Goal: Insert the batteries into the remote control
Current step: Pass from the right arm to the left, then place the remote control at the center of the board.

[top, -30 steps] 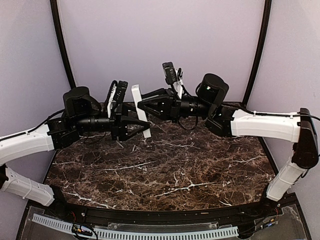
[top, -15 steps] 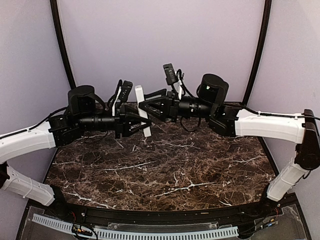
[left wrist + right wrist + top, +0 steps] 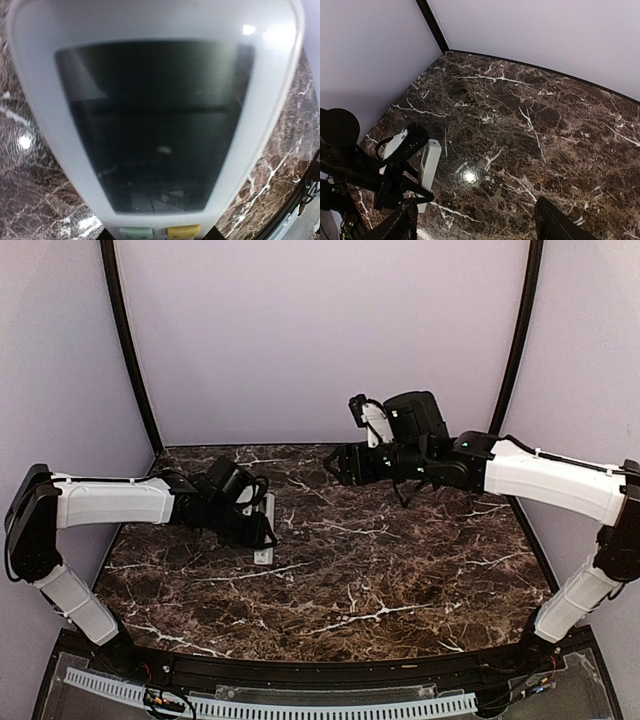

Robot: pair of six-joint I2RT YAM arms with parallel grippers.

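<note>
Left hand (image 3: 258,530) brings the remote control (image 3: 431,159) down toward the bench (image 3: 380,580), probably to rest it steady for loading; right hand (image 3: 338,464) hangs wide and empty.

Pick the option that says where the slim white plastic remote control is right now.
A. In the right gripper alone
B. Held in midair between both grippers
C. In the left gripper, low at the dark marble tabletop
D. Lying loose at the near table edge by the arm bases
C: the slim white plastic remote control sits in the left gripper low at the dark marble tabletop, while the right gripper hangs open and empty, well apart from it.
</note>
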